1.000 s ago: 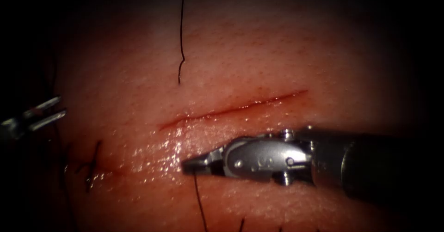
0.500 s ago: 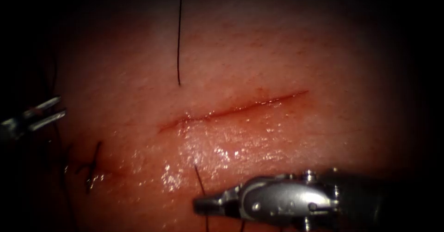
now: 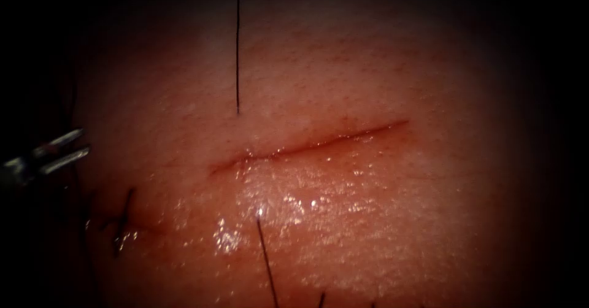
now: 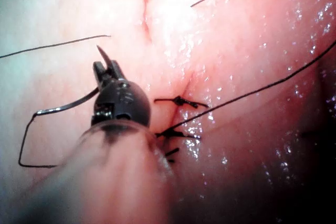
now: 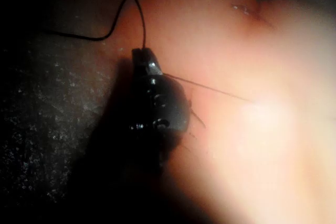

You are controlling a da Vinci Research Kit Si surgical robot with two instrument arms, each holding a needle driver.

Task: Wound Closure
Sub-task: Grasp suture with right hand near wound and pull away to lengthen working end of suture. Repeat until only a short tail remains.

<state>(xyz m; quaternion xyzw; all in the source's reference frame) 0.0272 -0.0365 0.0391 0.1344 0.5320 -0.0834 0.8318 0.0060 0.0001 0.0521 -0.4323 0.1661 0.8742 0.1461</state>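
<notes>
We see the tissue point(image 3: 380, 234) lying lit and wet under the endoscope, with the cut point(image 3: 310, 143) running as a thin red line across its middle, rising toward the right. The left tool point(image 3: 83, 141) sits well off the left end of the cut, at the edge of the light. In its own wrist view the left tool point(image 4: 107, 67) is clamped on the needle point(image 4: 68, 106) close to the sharp end. The point juts out just past the jaws and the curved body sweeps away behind the tool, clear of the tissue. From the needle's tail the thread point(image 4: 23, 145) hangs in a slack loop.

One strand of thread point(image 3: 238, 50) comes straight down from the top of the endoscope view and meets the tissue just above the cut, near its left end. A second strand leaves the tissue below the cut and runs off the lower edge. An older stitch point(image 3: 123, 221) lies left of the cut.

The right tool point(image 5: 144, 53) appears in its wrist view with jaws closed narrow. A strand of thread meets its tip, and we judge it gripped there.
</notes>
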